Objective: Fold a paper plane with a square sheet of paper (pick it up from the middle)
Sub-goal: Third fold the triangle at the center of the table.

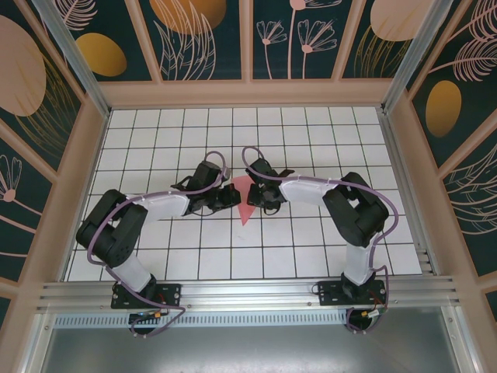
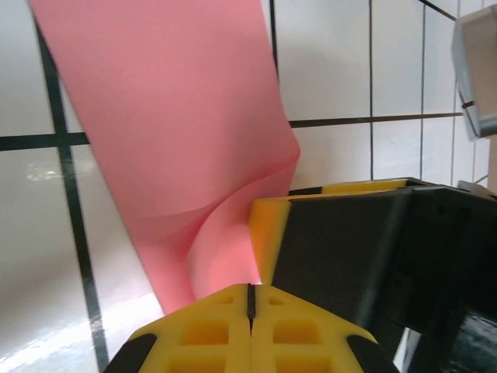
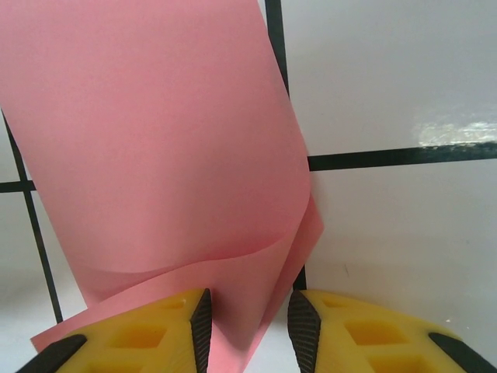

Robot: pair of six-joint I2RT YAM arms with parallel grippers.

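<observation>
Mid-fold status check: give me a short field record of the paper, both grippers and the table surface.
paper: pink sheet, folded over on itself, pointed end toward the arm bases
surface: white grid table
left gripper: shut, pinching the sheet
right gripper: jaws apart, sheet passing between the fingers, unclamped
fold: top layer bowed, not creased flat

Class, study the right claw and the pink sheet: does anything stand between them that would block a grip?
Nothing visible does. The pink sheet sits in the gap of the right claw, which stands open with a finger on either side of it. The left claw is pinched shut on the sheet nearby.
</observation>
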